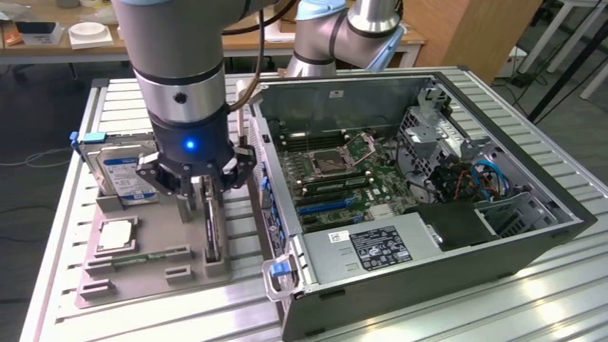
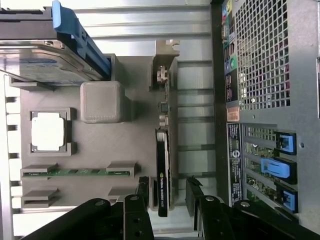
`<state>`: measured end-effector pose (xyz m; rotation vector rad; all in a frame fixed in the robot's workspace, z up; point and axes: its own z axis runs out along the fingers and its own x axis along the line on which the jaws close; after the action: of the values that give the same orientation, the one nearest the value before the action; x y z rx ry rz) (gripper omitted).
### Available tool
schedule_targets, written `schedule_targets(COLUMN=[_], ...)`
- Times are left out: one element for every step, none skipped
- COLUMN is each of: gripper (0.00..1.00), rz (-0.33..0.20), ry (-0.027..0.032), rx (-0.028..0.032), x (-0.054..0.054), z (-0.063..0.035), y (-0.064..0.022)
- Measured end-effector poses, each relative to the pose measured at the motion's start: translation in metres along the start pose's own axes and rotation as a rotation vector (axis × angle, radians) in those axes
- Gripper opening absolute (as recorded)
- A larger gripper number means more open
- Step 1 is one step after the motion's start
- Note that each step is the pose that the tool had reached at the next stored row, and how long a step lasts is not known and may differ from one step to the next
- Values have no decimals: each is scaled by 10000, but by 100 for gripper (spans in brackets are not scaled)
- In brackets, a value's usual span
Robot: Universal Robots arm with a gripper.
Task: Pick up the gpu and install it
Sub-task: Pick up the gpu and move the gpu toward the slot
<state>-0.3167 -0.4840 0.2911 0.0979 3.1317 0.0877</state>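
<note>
Black and thin, the gpu (image 2: 162, 172) stands on its long edge in a slot of the grey plastic holder (image 2: 125, 150), on the slatted metal table (image 1: 57, 214) just beside the open computer case (image 1: 428, 299). The gripper (image 2: 167, 191) hangs directly over the near end of the card. Its two dark fingers (image 2: 143, 192) are spread, one on each side of the card. In the wrist view a clear gap shows on both sides, so nothing is gripped and neither finger touches the card.

Edge-on, the card is a narrow dark strip. The end away from the gripper turns to bare metal fittings. A small green mark and a line of pale lettering run along its top edge, but I cannot read them.

A hard drive (image 1: 124, 174) with a blue and white label stands upright in the same holder, its print too small to make out. A square silver chip (image 2: 48, 131) lies flat and a green memory stick (image 2: 75, 172) stands on edge in their own pockets. Inside the case, the grey power supply (image 1: 328, 260) carries a black label with white print that is also unreadable. Blue clips (image 2: 275, 167) line the case's rear slots.
</note>
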Motion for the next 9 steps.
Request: schedule_targets(gripper=[43, 43, 43, 43, 43, 43, 43, 43, 43], rz=[0, 0, 0, 1, 0, 0, 0, 0, 1], ry=[0, 0, 0, 1, 1, 2, 2, 1, 2], rx=[0, -1, -4, -8, -13, -17, -23, -30, -34], x=[0, 1, 1, 1, 1, 1, 1, 1, 1], z=[18, 36, 54, 73, 92, 109, 127, 146, 163], y=[-1, -2, -3, -4, -5, -6, -7, -8, -9])
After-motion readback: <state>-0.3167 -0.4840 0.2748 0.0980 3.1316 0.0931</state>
